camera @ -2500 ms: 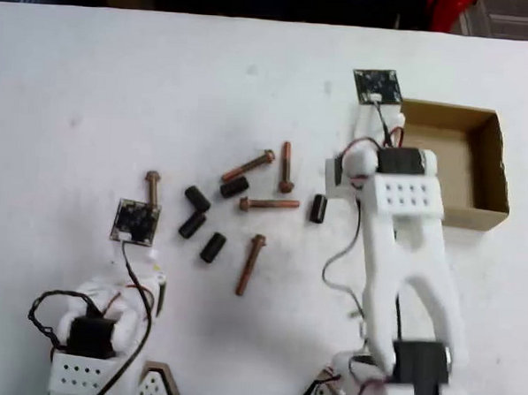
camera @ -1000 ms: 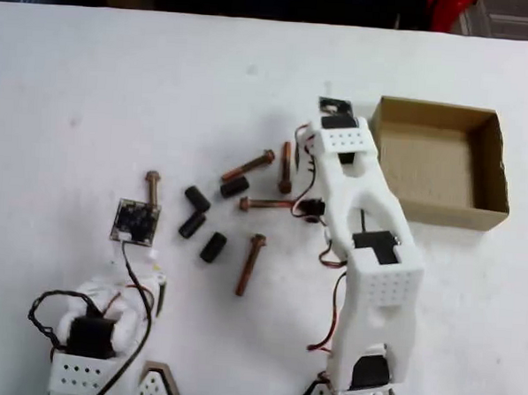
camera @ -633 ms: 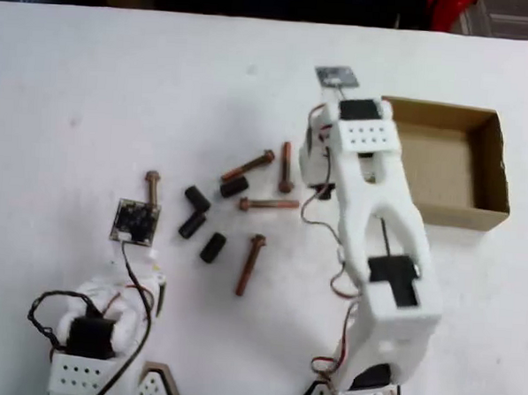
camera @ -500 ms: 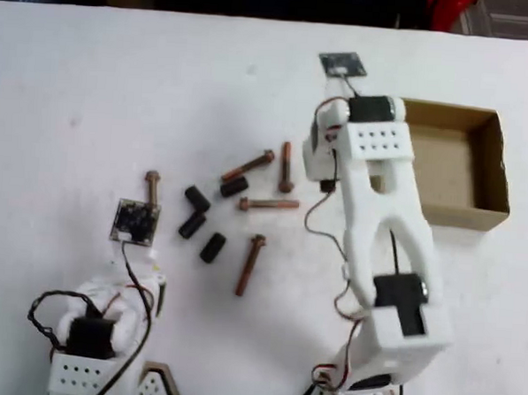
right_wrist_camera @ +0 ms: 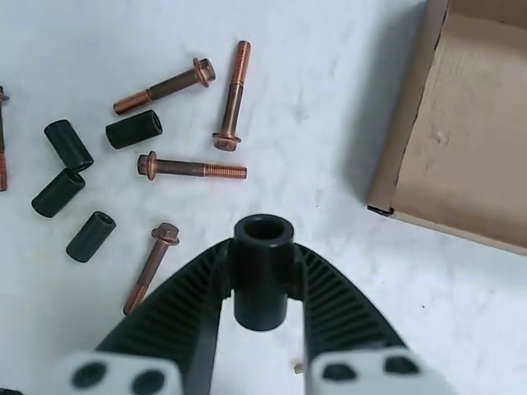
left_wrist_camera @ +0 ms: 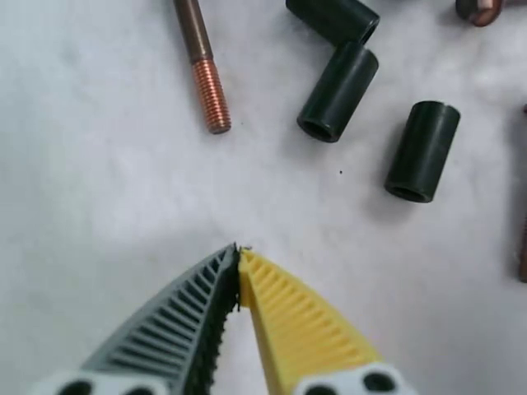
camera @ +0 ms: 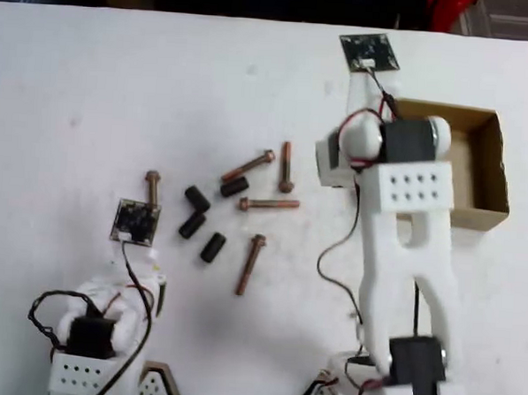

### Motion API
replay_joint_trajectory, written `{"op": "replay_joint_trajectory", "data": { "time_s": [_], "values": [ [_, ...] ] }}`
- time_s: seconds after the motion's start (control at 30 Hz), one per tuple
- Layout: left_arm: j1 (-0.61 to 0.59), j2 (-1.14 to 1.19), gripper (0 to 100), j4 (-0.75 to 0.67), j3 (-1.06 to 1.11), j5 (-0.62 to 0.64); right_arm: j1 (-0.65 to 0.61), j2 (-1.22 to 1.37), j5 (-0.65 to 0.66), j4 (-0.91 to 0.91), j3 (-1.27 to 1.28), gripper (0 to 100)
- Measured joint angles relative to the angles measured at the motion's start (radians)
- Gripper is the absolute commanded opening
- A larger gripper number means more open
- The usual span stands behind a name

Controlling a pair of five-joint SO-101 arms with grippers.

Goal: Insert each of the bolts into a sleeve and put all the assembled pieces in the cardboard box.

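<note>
1. Right claw [right_wrist_camera: 262, 247] grips a black sleeve [right_wrist_camera: 263, 276] across its sides, the bore facing the wrist camera, near the box [camera: 494, 165].
2. Left claw [left_wrist_camera: 239, 257] is closed on nothing, its tips meeting, close to three loose sleeves [left_wrist_camera: 338, 92].
3. The white table [camera: 120, 75] carries five copper bolts [camera: 269, 203] and four of those sleeves, scattered together.
4. The cardboard box sits open-topped to their right, its brown floor showing.
</note>
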Motion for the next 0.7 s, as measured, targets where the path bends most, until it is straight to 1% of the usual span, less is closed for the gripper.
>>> {"op": "replay_joint_trajectory", "data": {
  "time_s": [0.3, 0.5, 0.7],
  "values": [
    [0.000, 0.000, 2, 0.000, 0.000, 0.000, -0.002, -0.339, 0.006, 0.002, 0.199, 1.7],
    [0.000, 0.000, 2, 0.000, 0.000, 0.000, -0.002, -0.562, 0.006, -0.080, 0.391, 1.7],
    [0.000, 0.000, 2, 0.000, 0.000, 0.000, -0.002, -0.712, 0.011, -0.193, 0.606, 1.7]
  ]
}}
